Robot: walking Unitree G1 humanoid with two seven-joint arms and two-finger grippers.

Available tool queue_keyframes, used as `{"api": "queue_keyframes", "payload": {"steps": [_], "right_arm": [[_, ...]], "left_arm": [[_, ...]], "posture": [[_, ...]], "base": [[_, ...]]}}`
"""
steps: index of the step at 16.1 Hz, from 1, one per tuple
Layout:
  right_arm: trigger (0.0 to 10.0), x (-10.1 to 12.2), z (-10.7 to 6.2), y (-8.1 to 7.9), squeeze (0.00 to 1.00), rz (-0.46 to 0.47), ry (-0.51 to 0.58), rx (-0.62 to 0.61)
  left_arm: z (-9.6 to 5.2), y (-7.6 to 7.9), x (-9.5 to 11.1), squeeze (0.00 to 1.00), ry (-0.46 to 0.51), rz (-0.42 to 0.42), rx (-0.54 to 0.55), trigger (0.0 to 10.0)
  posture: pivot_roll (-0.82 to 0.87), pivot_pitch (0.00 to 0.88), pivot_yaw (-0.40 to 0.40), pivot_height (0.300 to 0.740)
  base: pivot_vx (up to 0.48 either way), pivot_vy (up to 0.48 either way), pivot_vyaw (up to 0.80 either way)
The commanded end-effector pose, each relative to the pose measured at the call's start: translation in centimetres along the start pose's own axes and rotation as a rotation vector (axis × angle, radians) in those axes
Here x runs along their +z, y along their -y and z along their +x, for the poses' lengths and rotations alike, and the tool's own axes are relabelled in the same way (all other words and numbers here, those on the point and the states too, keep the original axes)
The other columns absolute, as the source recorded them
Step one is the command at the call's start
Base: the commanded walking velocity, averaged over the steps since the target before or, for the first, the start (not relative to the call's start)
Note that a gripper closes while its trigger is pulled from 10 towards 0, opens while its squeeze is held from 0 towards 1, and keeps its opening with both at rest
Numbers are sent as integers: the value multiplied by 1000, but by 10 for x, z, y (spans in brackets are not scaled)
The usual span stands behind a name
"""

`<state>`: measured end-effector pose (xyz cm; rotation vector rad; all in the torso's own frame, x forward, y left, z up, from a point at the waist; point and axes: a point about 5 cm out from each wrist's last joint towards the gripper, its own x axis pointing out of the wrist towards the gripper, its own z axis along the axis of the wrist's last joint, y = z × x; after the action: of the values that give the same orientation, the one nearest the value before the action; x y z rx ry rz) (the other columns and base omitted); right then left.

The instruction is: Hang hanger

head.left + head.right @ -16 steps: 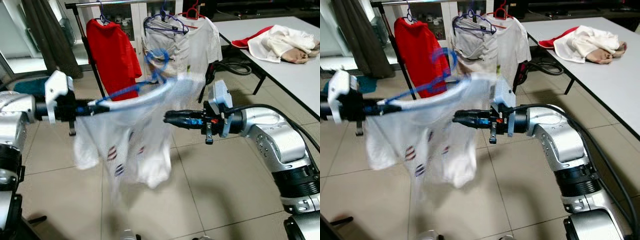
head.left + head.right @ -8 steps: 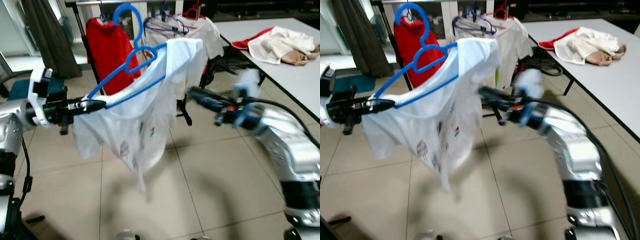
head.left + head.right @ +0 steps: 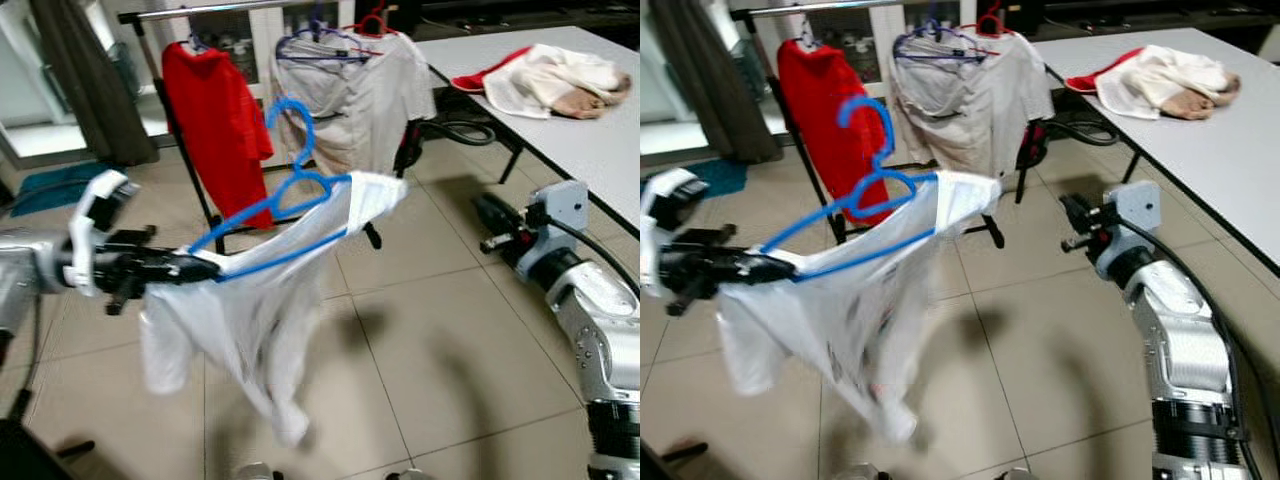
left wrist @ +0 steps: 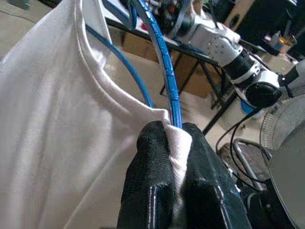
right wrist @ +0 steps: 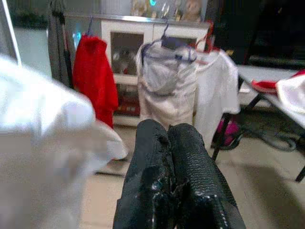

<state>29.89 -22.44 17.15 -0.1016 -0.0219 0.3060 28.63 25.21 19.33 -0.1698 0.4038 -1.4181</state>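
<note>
Lower now than half a second ago, the thin blue plastic hanger (image 3: 290, 200) tilts, hook up, over the tiled floor (image 3: 420, 330), short of the clothes rail (image 3: 230, 8). A limp white shirt (image 3: 250, 330) drapes from it. The left hand (image 4: 174, 143) pinches hanger end and cloth together. The right hand (image 5: 169, 143), drawn back toward the tabletop (image 3: 590, 130), is clenched, holding nothing.

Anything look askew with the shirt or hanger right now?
Yes: the blue plastic hanger tilts steeply, pinched at its low end by the left gripper. The white T-shirt sags and bunches towards the lower end. The right gripper is shut, empty.
</note>
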Motion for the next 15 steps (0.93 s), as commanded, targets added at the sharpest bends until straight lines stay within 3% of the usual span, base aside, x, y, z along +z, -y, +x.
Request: {"api": "queue_keyframes", "payload": {"steps": [1,2,3,5,6,7,8,10,12,15], "right_arm": [[10000,4,0,-1,0,5,23,-12],[10000,-4,1,-7,0,12,0,-59],[10000,-16,2,-19,0,27,-52,-97],[10000,-28,2,-35,0,48,-89,-119],[10000,-43,0,-52,0,46,-150,-131],[10000,-54,-2,-58,0,88,-196,-167],[10000,-68,-6,-67,0,166,-252,-216],[10000,-75,-13,-77,0,207,-259,-291],[10000,-72,-21,-73,0,206,-232,-381],[10000,-65,-25,-69,0,224,-203,-402]], "left_arm": [[-1,-2,9,0,-12,62,17,0],[6,-20,3,0,-62,166,192,0],[14,-31,-1,0,-63,213,344,0],[26,-37,-4,0,1,233,462,0],[38,-41,-11,0,46,242,558,0],[44,-43,-18,0,69,203,617,9020],[54,-46,-30,0,84,130,692,10000],[70,-46,-49,0,156,111,818,10000],[81,-35,-56,0,281,89,796,10000],[87,-24,-63,0,291,75,813,10000]], "posture": [[-39,18,114,740],[-36,20,120,740],[-35,23,123,740],[-37,25,123,740],[-37,27,121,740],[-39,28,120,740],[-44,30,117,740],[-63,41,114,740],[-75,51,116,740],[-76,58,123,740]], "base": [[0,0,0],[0,0,0],[0,0,0],[0,0,0],[0,0,0],[0,0,0],[0,0,-800],[0,0,-800],[0,0,-800],[0,0,-800]]}}
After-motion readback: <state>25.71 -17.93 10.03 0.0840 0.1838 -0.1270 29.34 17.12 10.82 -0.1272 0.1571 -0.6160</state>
